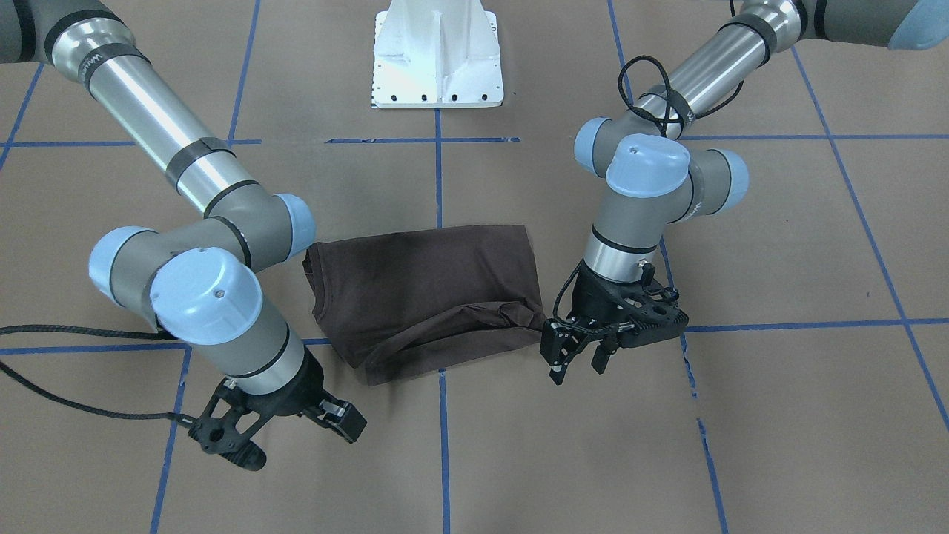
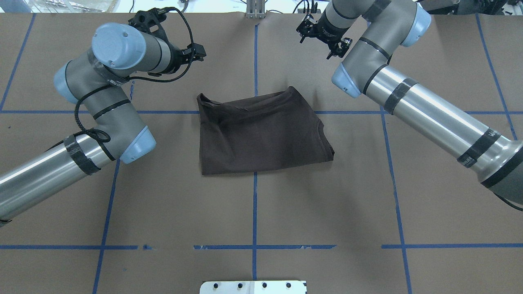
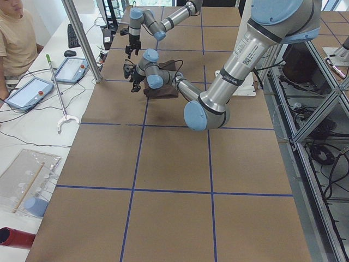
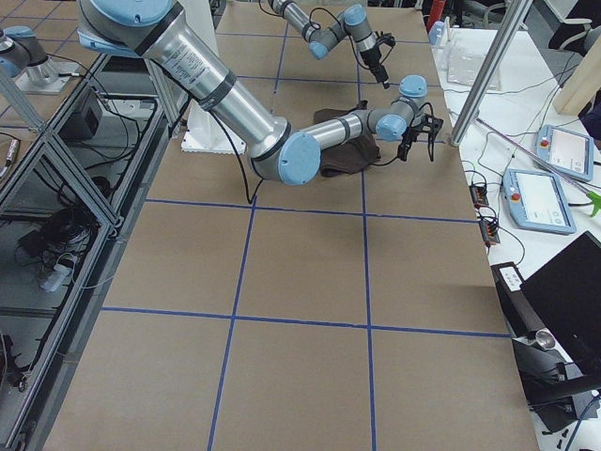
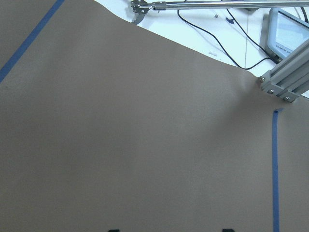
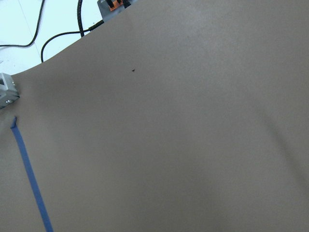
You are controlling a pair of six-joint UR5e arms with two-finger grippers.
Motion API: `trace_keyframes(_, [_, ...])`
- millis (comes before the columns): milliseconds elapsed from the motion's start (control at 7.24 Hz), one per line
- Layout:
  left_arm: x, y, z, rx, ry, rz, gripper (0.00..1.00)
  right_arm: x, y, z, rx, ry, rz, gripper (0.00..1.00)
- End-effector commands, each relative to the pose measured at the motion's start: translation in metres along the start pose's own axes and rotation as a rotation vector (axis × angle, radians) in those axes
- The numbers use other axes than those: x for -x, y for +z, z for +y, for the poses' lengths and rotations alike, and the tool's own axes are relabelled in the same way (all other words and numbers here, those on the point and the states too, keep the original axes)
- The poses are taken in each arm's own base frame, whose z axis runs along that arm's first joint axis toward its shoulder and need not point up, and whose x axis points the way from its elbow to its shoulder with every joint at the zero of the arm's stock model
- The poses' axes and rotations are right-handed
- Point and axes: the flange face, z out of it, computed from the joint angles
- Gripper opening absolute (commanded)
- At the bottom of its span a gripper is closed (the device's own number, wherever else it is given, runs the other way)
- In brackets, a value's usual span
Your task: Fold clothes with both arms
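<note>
T-shirt [image 2: 257, 134] is in neither gripper right now! Our left gripper [image 1: 577, 371] hangs with jaws spread and empty, just beside the shirt's corner on the side toward the worktop's [image 2: 163, 204] operator-side edge. Our right gripper [image 2: 316, 44] is spread and empty too, further off past the opposite corner. Between them the shirt lies mid-worktop, folded into a compact block with that outer edge rumpled. We judge we're between folds. Next, only the left gripper needs to come down on the shirt's corner.

White pedestal [image 1: 437, 59] stands on brown table [image 1: 778, 245] crossed by blue tape [image 1: 438, 185].
</note>
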Motion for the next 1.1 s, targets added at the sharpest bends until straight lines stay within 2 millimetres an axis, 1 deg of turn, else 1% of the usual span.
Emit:
trace_keyframes(0, [0.006,-0.03,0.021,0.042,0.03,0.05,1.0,-0.022,-0.015,-0.029,-0.012,-0.039,-0.001,1.0])
trace_keyframes(138, [-0.017,-0.033,0.068,0.078,-0.095,0.084,0.96,-0.022,-0.02,-0.033,-0.019,-0.039,-0.006,1.0])
trace_keyframes(276, [-0.04,-0.037,0.094,0.089,-0.18,0.07,0.01,-0.024,-0.022,-0.036,-0.022,-0.042,-0.007,1.0])
trace_keyframes(414, [-0.082,-0.028,0.144,0.158,-0.037,-0.032,0.0,-0.023,-0.026,-0.035,-0.025,-0.047,-0.013,1.0])
trace_keyframes(552, [-0.087,-0.019,0.157,0.179,0.058,-0.1,0.0,-0.024,-0.028,-0.033,-0.026,-0.05,-0.019,1.0])
trace_keyframes(690, [-0.078,-0.003,0.173,0.201,0.081,-0.131,0.0,-0.029,-0.028,-0.033,-0.026,-0.05,-0.019,1.0])
trace_keyframes(828, [-0.096,0.014,0.176,0.211,0.124,-0.139,0.0,-0.028,-0.031,-0.031,-0.029,-0.053,-0.027,1.0])
trace_keyframes(966, [-0.103,0.033,0.173,0.195,0.145,-0.142,0.0,-0.033,-0.032,-0.029,-0.03,-0.052,-0.029,1.0])
